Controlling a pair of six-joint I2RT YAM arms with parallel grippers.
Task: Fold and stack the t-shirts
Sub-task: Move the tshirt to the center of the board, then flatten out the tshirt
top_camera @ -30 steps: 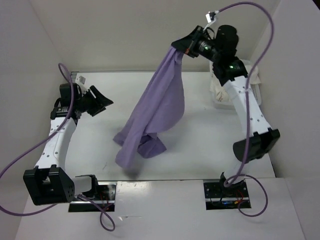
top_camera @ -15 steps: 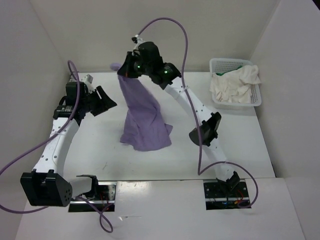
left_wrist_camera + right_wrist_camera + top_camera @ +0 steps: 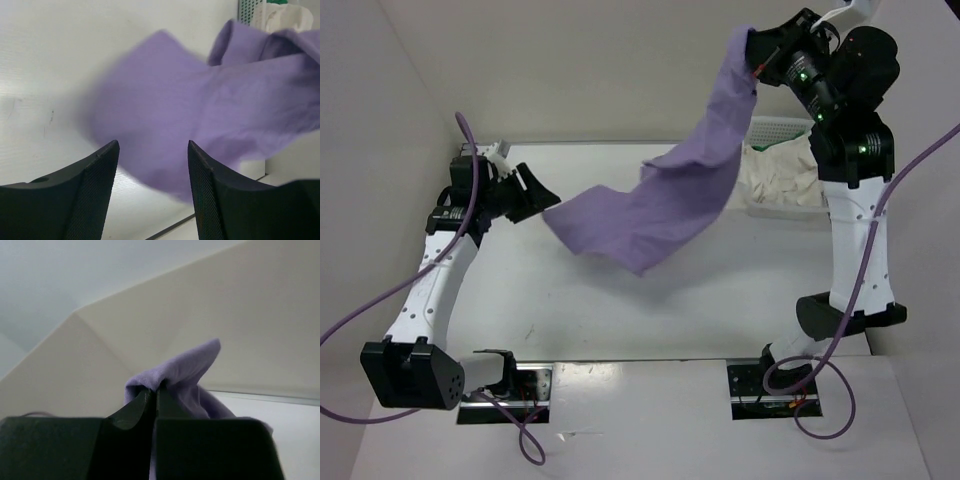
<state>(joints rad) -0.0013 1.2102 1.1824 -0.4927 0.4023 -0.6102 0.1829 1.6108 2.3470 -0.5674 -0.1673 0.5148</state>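
Basket [image 3: 782, 124] at the table's [image 3: 620, 320] far right corner holds the off-white shirt [image 3: 776, 176]. Right gripper [image 3: 758, 63] pinches the purple shirt [image 3: 660, 205] up high. Left gripper [image 3: 153, 143] has its jaws wide apart.

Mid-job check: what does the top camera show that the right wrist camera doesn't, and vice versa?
Only the top view: the left gripper open and empty, the basket holding the off-white shirt, and the purple shirt spread sideways over the table. Only the right wrist view: the jaws pressed shut on a bunched corner of cloth, close up. Both: the right gripper holding the purple shirt up high.
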